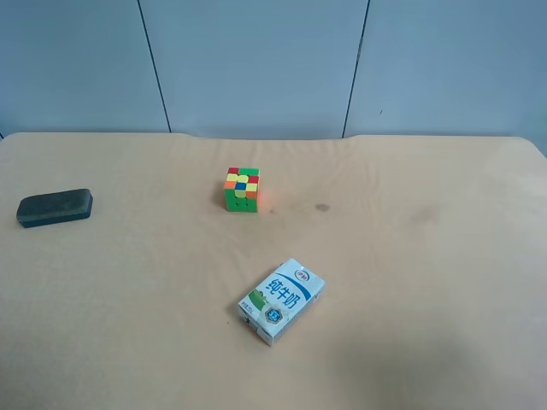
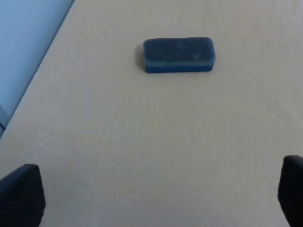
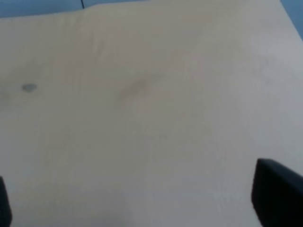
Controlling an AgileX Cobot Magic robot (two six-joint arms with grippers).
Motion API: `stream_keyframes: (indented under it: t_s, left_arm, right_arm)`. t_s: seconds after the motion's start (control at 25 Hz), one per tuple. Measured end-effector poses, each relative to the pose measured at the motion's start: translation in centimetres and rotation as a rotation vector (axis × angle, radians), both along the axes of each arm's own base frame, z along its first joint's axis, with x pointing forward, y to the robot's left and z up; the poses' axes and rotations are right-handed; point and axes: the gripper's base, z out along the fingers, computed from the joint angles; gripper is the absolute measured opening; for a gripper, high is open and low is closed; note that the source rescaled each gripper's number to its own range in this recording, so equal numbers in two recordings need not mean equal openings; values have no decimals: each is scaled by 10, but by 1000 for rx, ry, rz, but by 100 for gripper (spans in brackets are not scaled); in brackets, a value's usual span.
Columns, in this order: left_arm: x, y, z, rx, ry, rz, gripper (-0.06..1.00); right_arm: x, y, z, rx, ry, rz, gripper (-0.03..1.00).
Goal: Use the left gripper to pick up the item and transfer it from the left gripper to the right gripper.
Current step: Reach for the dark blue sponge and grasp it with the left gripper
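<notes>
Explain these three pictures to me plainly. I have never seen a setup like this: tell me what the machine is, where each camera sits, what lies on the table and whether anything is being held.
This is a two-armed robot. One camera looks down from high up; the other two ride on the arms' wrists.

The high view shows a tan table with three things on it: a flat dark grey oblong block like a board eraser, a multicoloured puzzle cube, and a white, blue and green milk carton lying flat. No arm appears in that view.

The left wrist view looks past the left hand, whose two dark fingertips stand far apart at the corners, toward the same block, not yet touched.

The right wrist view shows the right hand, also wide open, over bare table.

Nothing is held.
</notes>
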Motion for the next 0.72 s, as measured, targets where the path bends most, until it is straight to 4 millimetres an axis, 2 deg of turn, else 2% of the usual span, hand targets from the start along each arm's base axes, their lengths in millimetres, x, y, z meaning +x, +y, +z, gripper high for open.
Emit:
stream_keyframes:
  t_s: [0.72]
  left_arm:
    - [0, 0, 0, 1, 0, 1, 100]
  right_arm:
    - [0, 0, 0, 0, 0, 0, 100]
